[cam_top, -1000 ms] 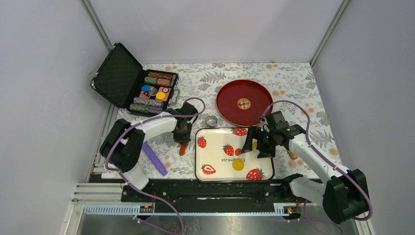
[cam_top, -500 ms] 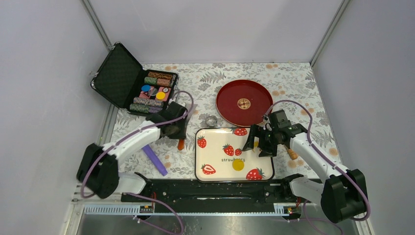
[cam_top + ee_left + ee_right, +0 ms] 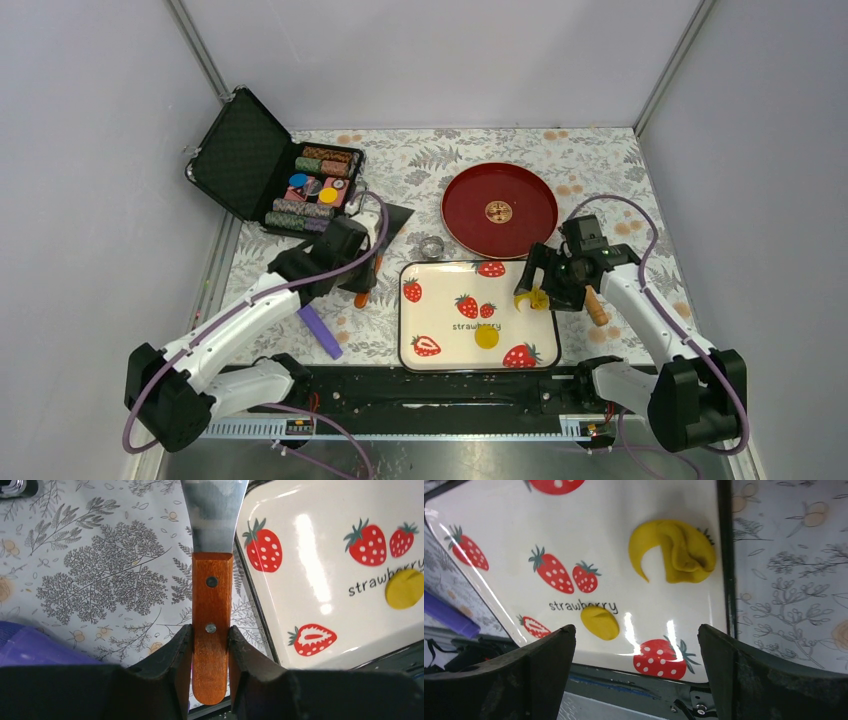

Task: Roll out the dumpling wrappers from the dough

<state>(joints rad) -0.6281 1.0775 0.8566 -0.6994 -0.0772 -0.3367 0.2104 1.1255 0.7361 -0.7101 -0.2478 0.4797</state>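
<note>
The dough [image 3: 676, 545] is a folded yellow crescent lying on the strawberry tray [image 3: 624, 510] at its right edge; it also shows in the top view [image 3: 538, 298]. A round yellow dumpling wrapper [image 3: 600, 622] lies by the word "strawberry", seen too in the top view [image 3: 487, 337] and the left wrist view [image 3: 406, 588]. My right gripper [image 3: 635, 635] is open and empty, above the tray's right side [image 3: 548, 284]. My left gripper [image 3: 210, 630] is shut on the wooden handle [image 3: 212, 585] of a metal-bladed scraper, left of the tray [image 3: 352, 262].
A red plate [image 3: 498, 210] lies behind the tray. An open poker chip case [image 3: 270, 165] stands at the far left. A purple stick [image 3: 316, 325] lies by the left arm, a metal ring [image 3: 432, 246] behind the tray, and a wooden handle [image 3: 596, 308] right of it.
My left arm has risen, its gripper still on the scraper. My right gripper has drawn back to the right, and the crescent of dough now shows.
</note>
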